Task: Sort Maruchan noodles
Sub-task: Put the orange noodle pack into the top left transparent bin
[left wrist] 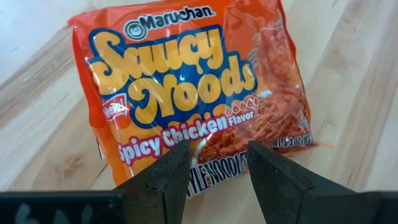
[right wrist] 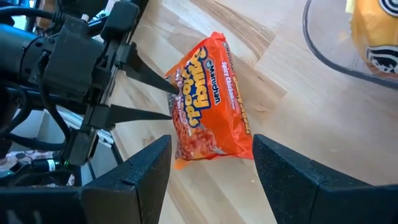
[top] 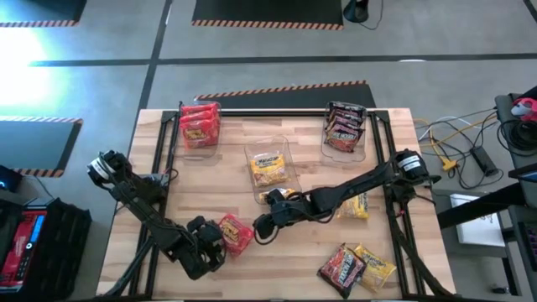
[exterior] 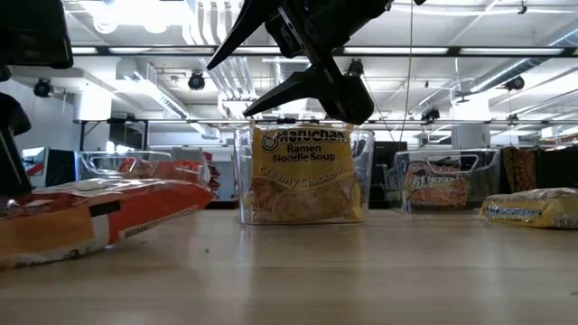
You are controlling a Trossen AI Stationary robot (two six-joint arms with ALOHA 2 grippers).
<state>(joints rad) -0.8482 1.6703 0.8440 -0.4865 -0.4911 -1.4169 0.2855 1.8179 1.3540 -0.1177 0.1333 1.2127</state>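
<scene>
A red-orange Maruchan noodle packet point(top: 236, 233) lies flat on the table near the front edge, left of centre. My left gripper point(left wrist: 217, 152) is open and slants down at the packet's bottom edge, with its two fingertips over that edge; it also shows in the right wrist view as my left gripper point(right wrist: 169, 99). My right gripper point(top: 267, 223) hangs open above the table just right of the packet point(right wrist: 208, 99) and holds nothing. More noodle packets sit in three clear bins at the back. My left gripper stands with both fingertips point(left wrist: 177, 158) on or just over the packet's bottom edge point(left wrist: 214, 171), coming slanting down from the table's near left. The packet shows in the gap between them. Whether they touch it, I cannot tell. The packet lies flat on the wood.
Clear bins hold red packets point(top: 200, 124), yellow packets point(top: 268, 164) and dark packets point(top: 344, 127). A yellow packet point(top: 357, 206) lies under my right arm. A dark packet point(top: 340, 267) and a yellow one point(top: 375, 268) lie at the near right.
</scene>
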